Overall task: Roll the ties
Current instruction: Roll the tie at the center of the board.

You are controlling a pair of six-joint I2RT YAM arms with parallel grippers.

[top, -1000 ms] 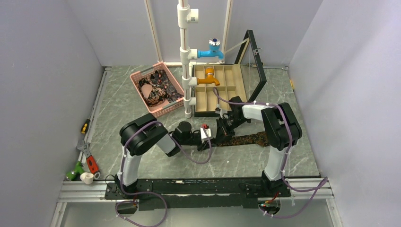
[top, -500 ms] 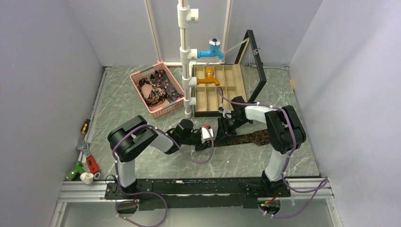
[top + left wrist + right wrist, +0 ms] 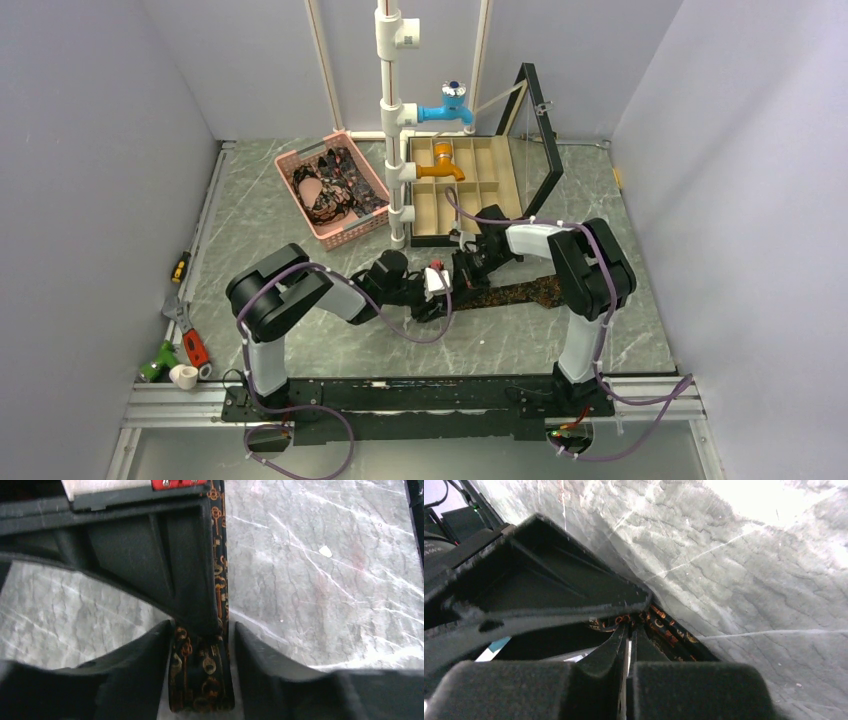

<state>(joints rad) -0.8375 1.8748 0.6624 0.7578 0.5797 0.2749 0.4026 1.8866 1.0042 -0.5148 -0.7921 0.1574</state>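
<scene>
- 1 tie [image 3: 525, 292] lies stretched flat on the marble table [image 3: 500, 340], just in front of the open compartment box [image 3: 495, 160].
- Left gripper [image 3: 201, 630]: fingers spread, straddling the tie's narrow end. Thin slivers of table show on both sides, so no squeeze.
- Right gripper [image 3: 628, 630]: fingers pressed almost together, tips down at the fabric right beside the left gripper. Cannot tell if a layer is nipped.
- Progress looks early: at most a first turn at the narrow end, nearly the whole strip left to roll.
- More ties sit heaped in the pink basket [image 3: 310, 147], unrolled.
- No rolled tie shows in the box.
</scene>
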